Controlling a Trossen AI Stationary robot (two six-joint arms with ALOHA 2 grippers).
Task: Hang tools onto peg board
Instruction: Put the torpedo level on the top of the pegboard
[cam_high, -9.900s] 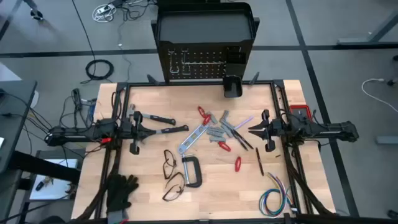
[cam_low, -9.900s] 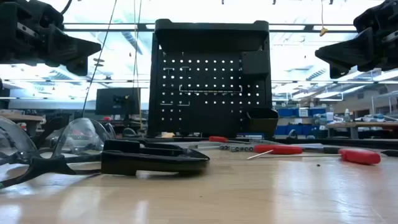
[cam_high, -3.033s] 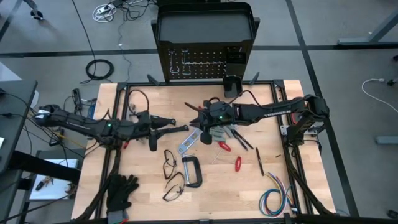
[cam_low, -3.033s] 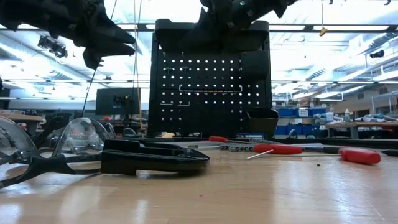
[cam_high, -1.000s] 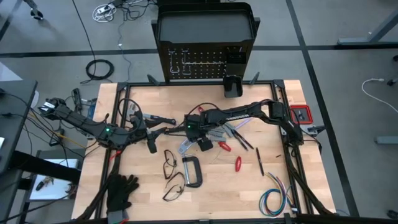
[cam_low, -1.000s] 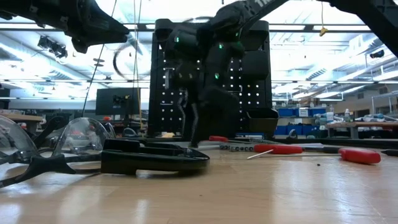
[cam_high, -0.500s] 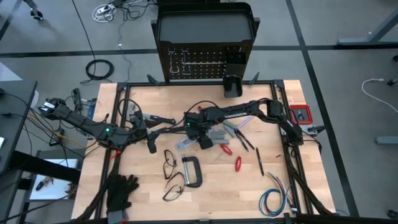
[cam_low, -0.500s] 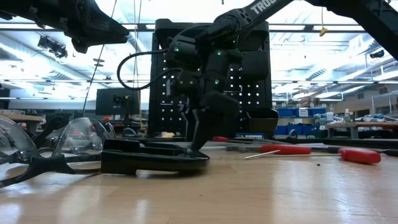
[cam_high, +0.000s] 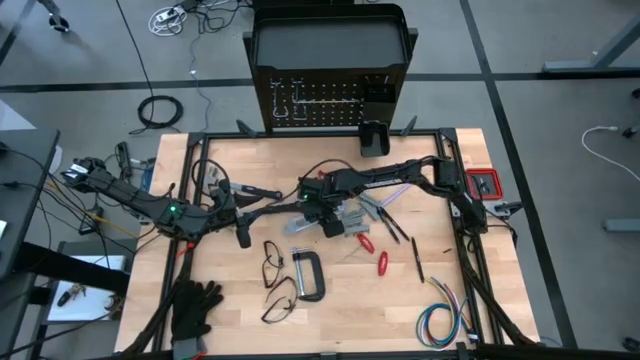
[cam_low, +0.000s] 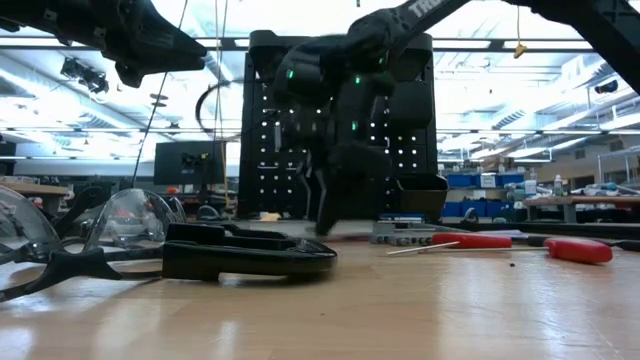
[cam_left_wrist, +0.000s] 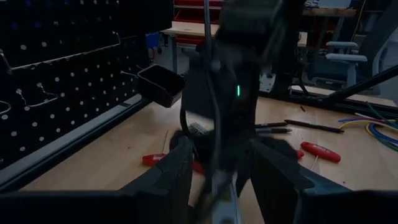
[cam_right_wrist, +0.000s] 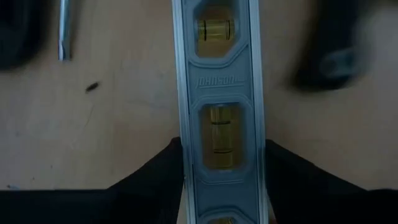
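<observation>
Worktop: pale wood, seen from above; 12 o'clock points to the peg board.
Peg board: upright black perforated panel just past the 12 o'clock edge, with silver hooks on its face and a small black bin low on one side.
Right tool: reaches in from 3 o'clock to the middle of the worktop; its two dark fingers press on the long edges of the level, clenched on it.
Level: silver flat bar with yellow vials, lying lengthwise between the right fingers, over bare wood.
Left tool: comes from 9 o'clock and hangs above the worktop, facing the right arm; nothing sits between its fingers.
Hammers: black-handled, just beside the left tool, at 9 o'clock of the level.
C-clamp: grey, flat on the wood at 6 o'clock of the right tool.
Red-handled screwdrivers: at 4 o'clock of the right tool, apart from it.
Safety glasses: just beside the C-clamp, at its 9 o'clock.
Black gloves: at the 7 o'clock corner.
Coloured wire bundle: at the 5 o'clock corner.
</observation>
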